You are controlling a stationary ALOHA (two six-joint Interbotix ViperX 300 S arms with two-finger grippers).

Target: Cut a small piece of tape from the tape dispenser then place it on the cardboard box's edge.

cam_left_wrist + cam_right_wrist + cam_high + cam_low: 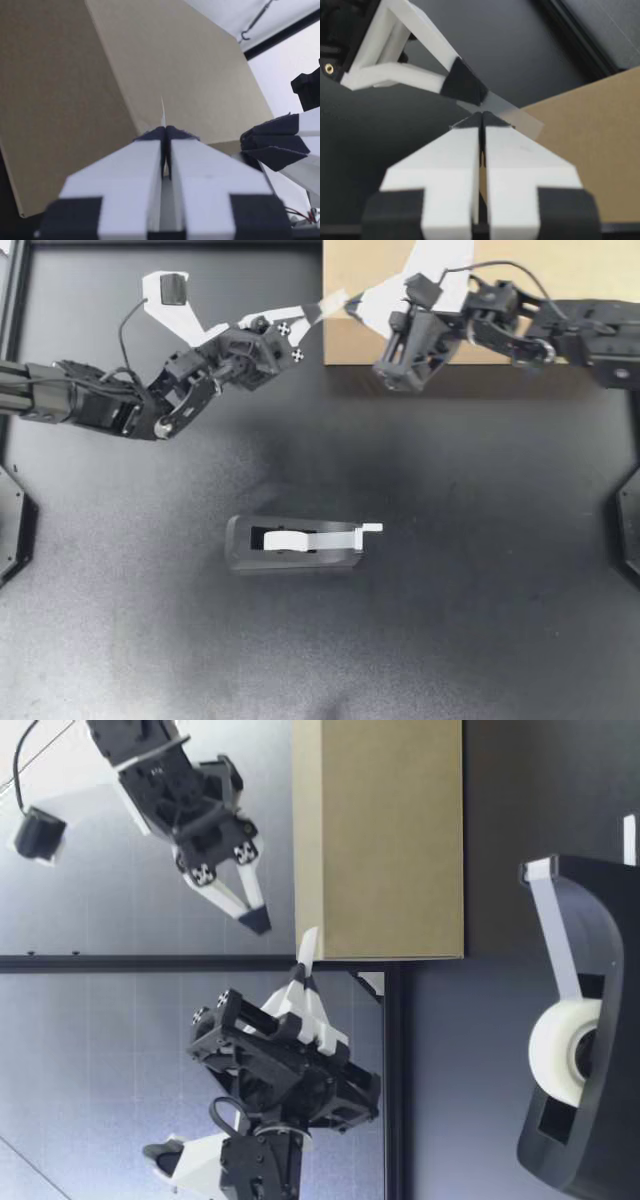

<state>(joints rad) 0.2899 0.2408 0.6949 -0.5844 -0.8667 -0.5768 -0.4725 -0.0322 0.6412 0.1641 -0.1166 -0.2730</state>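
left gripper (322,310): jaws pinched shut on the tape piece (162,111), near an edge of the cardboard box (345,345)
right gripper (352,308): jaws closed on nothing, just beside
box: bench's back edge
tape dispenser (295,543): mid-bench

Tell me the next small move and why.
Probably ease my left hand forward until the tape piece meets the edge of the cardboard box. That hand is shut on the piece, which sticks out ahead of it, with the box's corner edge just beyond; my right hand, shut, is beside it.
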